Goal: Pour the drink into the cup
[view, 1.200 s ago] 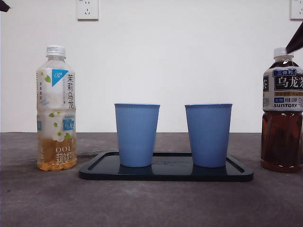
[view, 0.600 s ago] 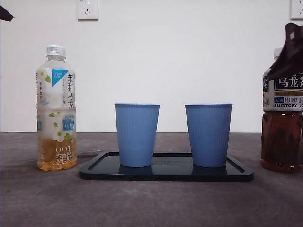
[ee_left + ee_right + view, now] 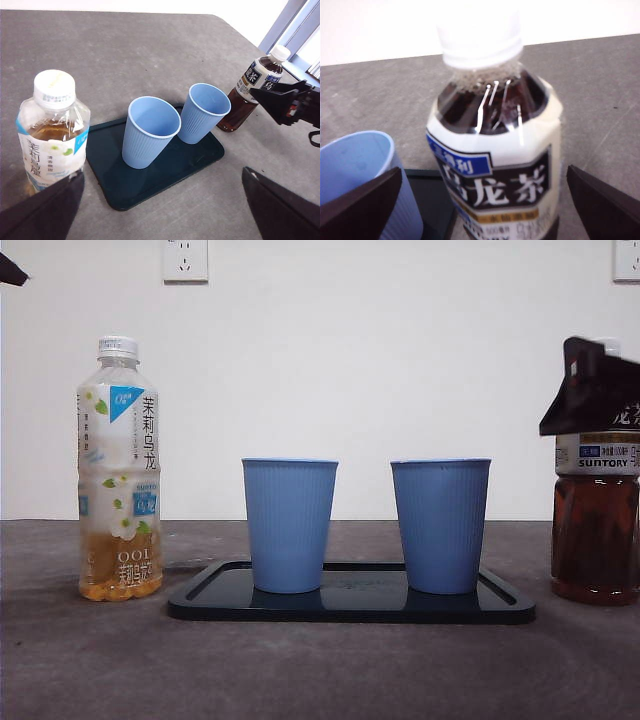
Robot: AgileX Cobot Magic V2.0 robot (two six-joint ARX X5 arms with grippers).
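A dark oolong tea bottle (image 3: pixel 594 535) with a white cap stands on the table right of the tray. My right gripper (image 3: pixel 597 390) is level with its shoulder and upper label. In the right wrist view that gripper (image 3: pixel 482 212) is open, with one jaw on each side of the bottle (image 3: pixel 495 150), not touching it. Two empty blue cups (image 3: pixel 289 525) (image 3: pixel 440 525) stand upright on a dark tray (image 3: pixel 350 607). My left gripper (image 3: pixel 160 212) is open and hangs high above the table, holding nothing. The left wrist view also shows the right gripper (image 3: pixel 286 102) beside the dark bottle (image 3: pixel 245 95).
A pale jasmine tea bottle (image 3: pixel 119 470) with a white cap stands left of the tray, about a quarter full. The other arm shows only as a black tip (image 3: pixel 12 270) at the top left corner. A white wall with sockets closes the back.
My right gripper has come down from the top right corner and now covers the dark bottle's neck and upper label. The bottles, cups and tray have not moved.
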